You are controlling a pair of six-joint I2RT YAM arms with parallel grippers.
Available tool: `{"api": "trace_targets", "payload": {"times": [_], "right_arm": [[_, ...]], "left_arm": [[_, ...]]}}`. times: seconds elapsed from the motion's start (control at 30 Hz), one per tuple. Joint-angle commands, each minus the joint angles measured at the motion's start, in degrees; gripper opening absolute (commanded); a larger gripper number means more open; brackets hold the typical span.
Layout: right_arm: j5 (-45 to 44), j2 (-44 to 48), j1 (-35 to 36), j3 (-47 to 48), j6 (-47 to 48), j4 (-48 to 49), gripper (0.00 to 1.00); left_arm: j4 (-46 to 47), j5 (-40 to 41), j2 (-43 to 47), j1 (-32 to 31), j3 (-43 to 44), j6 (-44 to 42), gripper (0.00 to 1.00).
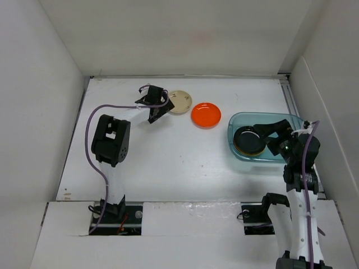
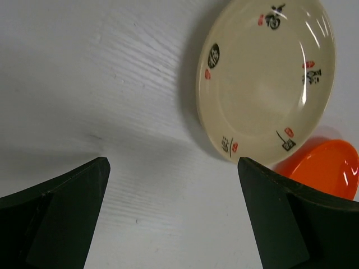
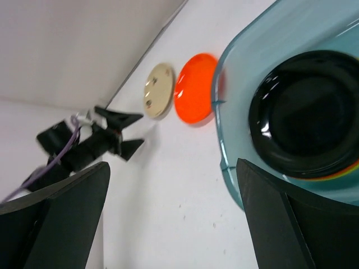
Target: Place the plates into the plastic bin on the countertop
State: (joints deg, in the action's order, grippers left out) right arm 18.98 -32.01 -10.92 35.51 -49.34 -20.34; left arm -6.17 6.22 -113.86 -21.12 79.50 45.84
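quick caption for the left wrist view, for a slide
Open left pincer near a cream plate on the white countertop, an orange plate beyond it.

Left arm [image 1: 111, 140] sits folded at the elbow in the left half of the top view, with the forearm reaching up toward the centre. The left gripper [image 1: 161, 105] has its jaws spread wide with nothing between them. Right arm [image 1: 302, 168] comes up along the right edge, wrist bent leftward. The right gripper [image 1: 268, 137] is spread wide too, gripping nothing.
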Motion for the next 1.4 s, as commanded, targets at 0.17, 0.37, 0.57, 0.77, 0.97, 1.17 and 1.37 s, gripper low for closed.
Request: {"api": "trace_targets", "payload": {"times": [0.17,0.37,0.57,0.77,0.97,1.17,1.37], "right_arm": [[10.6,3.0,-0.4,-1.5,1.3,3.0,0.98],[11.2,4.1,-0.4,1.0,2.9,-0.6,0.97],[11.7,4.8,-0.4,2.9,3.5,-2.3,0.97],[15.0,4.8,-0.4,4.0,4.1,-1.8,0.96],[24.2,3.7,-0.4,1.8,3.9,6.8,0.95],[24.8,-1.2,0.6,1.6,3.0,13.4,0.95],[23.3,-10.7,6.7,6.1,6.5,18.0,0.95]], "left_arm": [[-1.6,-1.1,-9.6,2.4,14.1,2.2,0.94],[-4.9,-1.1,-16.1,2.4,20.5,3.4,0.7],[-5.5,-0.6,-17.3,2.4,20.5,3.9,0.15],[-7.5,0.2,-16.3,4.1,20.1,3.9,0.0],[0.3,4.8,2.6,2.1,8.6,3.3,0.0],[2.5,2.9,17.8,-4.2,-0.7,-2.6,0.0],[7.7,-11.9,24.7,-9.1,-6.8,-5.4,0.0]]}}
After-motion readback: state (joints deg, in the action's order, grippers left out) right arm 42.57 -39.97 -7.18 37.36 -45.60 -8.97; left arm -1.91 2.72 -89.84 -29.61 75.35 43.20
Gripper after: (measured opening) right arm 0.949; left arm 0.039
